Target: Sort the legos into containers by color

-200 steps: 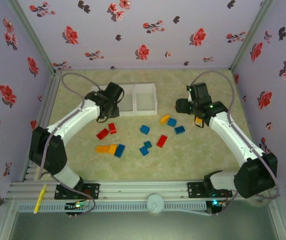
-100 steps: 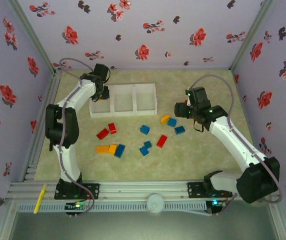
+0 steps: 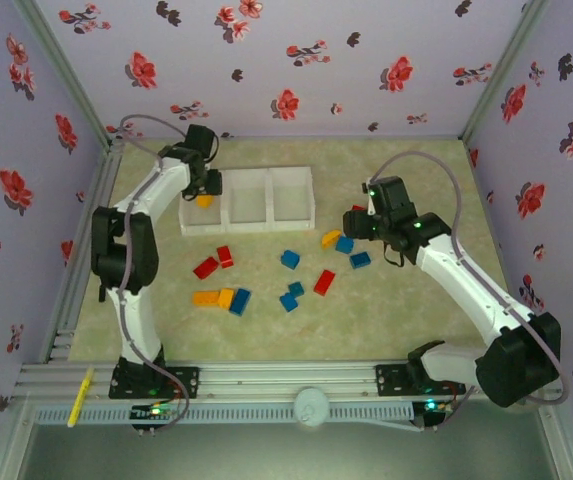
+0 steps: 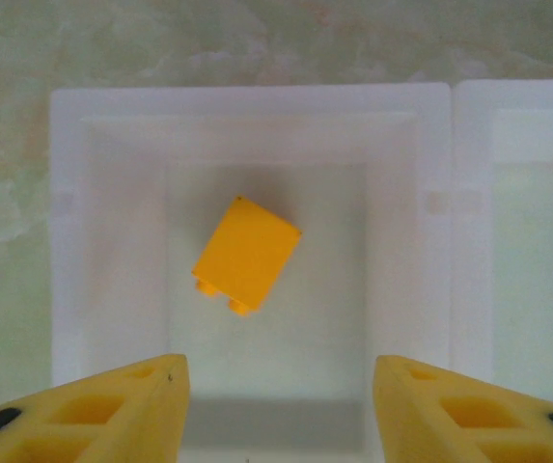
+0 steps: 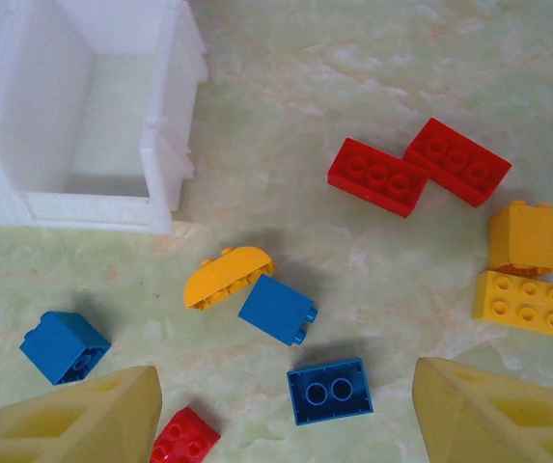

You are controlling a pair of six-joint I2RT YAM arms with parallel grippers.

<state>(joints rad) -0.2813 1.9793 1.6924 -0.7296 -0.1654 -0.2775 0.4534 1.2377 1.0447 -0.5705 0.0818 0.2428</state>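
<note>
My left gripper (image 3: 204, 186) (image 4: 281, 381) hangs open over the left compartment of the white tray (image 3: 266, 226) (image 4: 434, 203). A yellow-orange lego (image 4: 247, 254) (image 3: 204, 200) sits askew inside that compartment, free of the fingers. My right gripper (image 3: 352, 226) (image 5: 286, 386) is open, high over the loose legos. A blue lego (image 5: 329, 391) lies upside down well below its fingers (image 5: 73, 420), untouched. Just beyond are another blue lego (image 5: 278, 310) and a curved orange lego (image 5: 226, 275).
Loose on the table are red legos (image 3: 206, 267) (image 3: 324, 282), blue legos (image 3: 290, 259) (image 3: 239, 300) and yellow ones (image 3: 213, 297). The middle (image 3: 247, 200) and right (image 3: 292, 195) compartments hold nothing. Flowered walls close in the table on three sides.
The left arm swung back over the tray's left compartment, opened, and the yellow-orange lego dropped out of its fingers. The right gripper edged left toward the blue legos.
</note>
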